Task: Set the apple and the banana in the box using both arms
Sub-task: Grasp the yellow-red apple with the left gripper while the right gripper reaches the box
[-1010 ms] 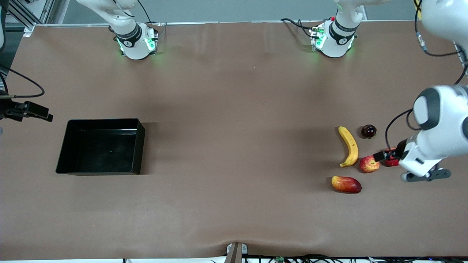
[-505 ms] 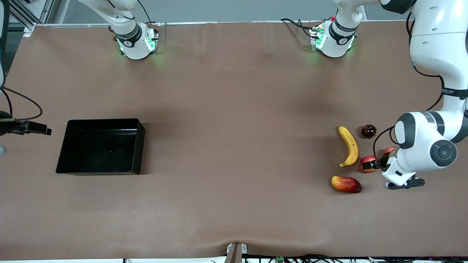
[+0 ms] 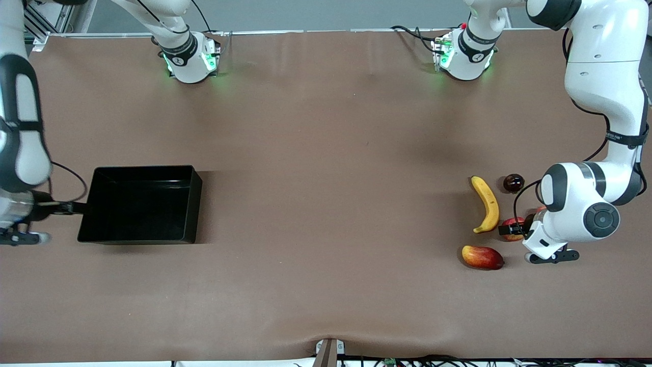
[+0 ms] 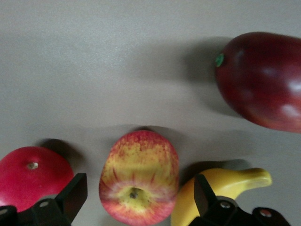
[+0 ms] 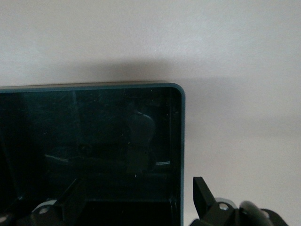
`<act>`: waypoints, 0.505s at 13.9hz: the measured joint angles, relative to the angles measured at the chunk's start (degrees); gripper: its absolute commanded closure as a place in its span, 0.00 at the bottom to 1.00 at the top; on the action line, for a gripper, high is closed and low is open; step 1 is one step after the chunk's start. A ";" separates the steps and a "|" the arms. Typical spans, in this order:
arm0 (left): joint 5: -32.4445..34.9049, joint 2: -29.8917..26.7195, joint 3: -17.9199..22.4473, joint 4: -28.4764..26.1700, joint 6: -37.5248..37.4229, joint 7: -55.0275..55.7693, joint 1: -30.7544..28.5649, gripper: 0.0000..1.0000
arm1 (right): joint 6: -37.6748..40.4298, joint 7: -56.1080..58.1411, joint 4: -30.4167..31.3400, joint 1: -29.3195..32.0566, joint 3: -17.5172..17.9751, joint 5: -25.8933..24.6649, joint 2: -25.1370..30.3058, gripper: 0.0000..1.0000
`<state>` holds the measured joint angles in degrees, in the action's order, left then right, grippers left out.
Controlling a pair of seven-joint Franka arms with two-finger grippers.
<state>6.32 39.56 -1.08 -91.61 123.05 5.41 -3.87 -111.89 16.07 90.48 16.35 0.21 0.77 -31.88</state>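
- At the left arm's end of the table, I have the left gripper low over the apple, fingers spread wide with nothing between them yet; in the left wrist view the apple sits between the two finger tips, untouched.
- I judge this wide stance is there to straddle the apple before closing, since the fruit lie close together.
- The banana lies on the table just beside the apple, toward the right arm's end; its tip shows close by one finger, so closing could nudge it.
- A plain red fruit sits just beside the other finger; the mango lies nearer the front camera, and a dark fruit farther from it.
- The box stands empty at the right arm's end, well apart from the fruit.
- The right gripper hangs over the box's outer wall; its fingers stand apart, holding nothing, one on each side of the wall.
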 measured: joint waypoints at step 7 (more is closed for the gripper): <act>0.81 0.61 -0.10 0.08 0.39 -0.01 -0.18 1.00 | -1.09 3.98 0.32 3.24 -0.20 0.00 -2.29 0.65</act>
<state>7.13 40.17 -1.18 -91.53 123.44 5.40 -4.05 -112.97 20.05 90.80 19.59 0.01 0.77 -34.17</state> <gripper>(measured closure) 0.322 0.070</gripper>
